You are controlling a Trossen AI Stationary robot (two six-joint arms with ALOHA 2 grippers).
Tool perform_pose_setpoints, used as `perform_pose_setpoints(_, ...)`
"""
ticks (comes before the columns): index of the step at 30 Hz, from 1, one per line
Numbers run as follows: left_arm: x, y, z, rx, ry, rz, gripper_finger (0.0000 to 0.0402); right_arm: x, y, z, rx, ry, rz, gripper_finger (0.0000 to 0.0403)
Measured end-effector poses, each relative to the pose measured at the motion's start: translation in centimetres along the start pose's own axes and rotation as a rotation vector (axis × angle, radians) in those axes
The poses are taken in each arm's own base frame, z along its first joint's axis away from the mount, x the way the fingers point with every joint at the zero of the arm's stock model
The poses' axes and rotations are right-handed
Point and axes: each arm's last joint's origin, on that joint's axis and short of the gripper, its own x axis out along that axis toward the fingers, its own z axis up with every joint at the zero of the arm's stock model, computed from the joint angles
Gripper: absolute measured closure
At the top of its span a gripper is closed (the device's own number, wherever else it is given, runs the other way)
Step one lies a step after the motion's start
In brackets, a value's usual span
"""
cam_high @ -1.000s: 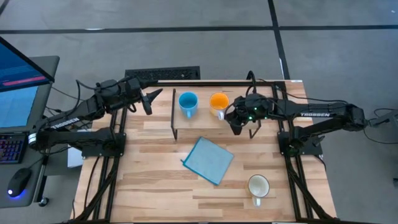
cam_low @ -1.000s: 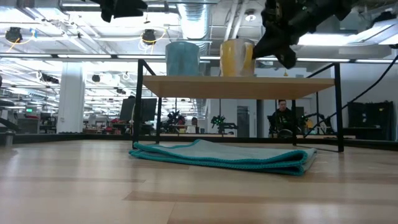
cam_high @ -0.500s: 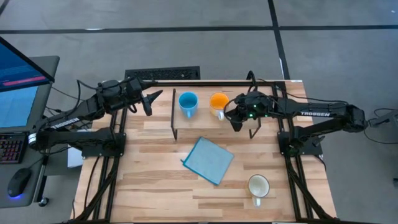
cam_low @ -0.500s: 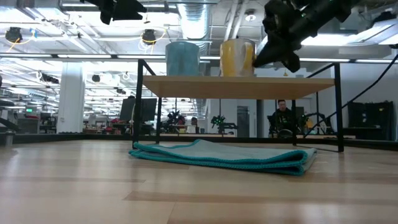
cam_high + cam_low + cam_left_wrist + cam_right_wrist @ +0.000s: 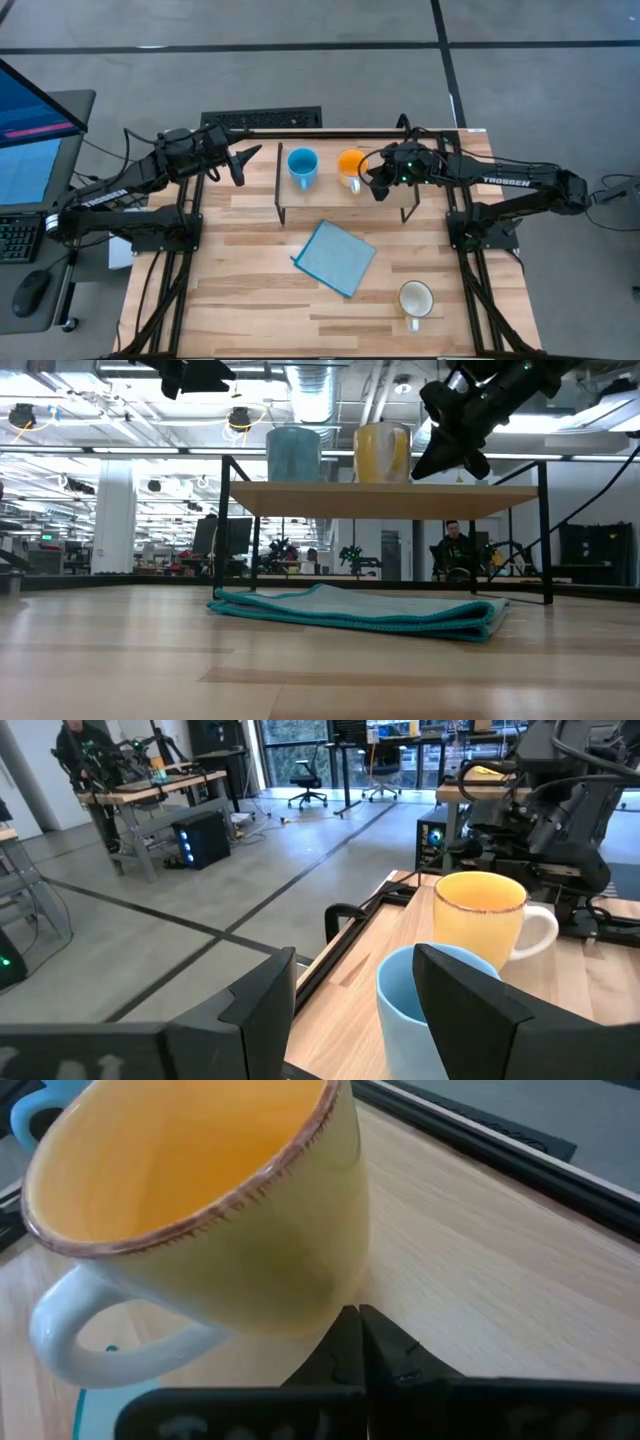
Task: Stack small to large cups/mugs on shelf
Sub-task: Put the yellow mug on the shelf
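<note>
Two dark jointed arms w/ white lettering, black cables.

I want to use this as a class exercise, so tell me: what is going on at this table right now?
Two robot arms are lining up mugs on a low shelf. The light-blue mug and the orange mug stand side by side on it. The right gripper, fingers shut and empty, is right beside the orange mug. The left gripper waits open off the shelf's end. The white mug sits on the table, near a blue cloth.

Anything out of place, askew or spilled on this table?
Nothing is spilled or tipped. The blue mug and orange mug stand upright on the shelf; the white mug sits on the table, beside a skewed blue cloth.
</note>
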Motion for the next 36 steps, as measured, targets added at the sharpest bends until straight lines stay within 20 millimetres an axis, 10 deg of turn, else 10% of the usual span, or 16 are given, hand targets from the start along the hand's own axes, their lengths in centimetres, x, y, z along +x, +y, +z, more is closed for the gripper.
perform_pose_setpoints(36, 0.0, 0.0, 0.0, -0.006, 0.001, 0.000, 0.0207, -0.3, 2.4, -0.1, -0.009, -0.022, 0.172, 0.0397)
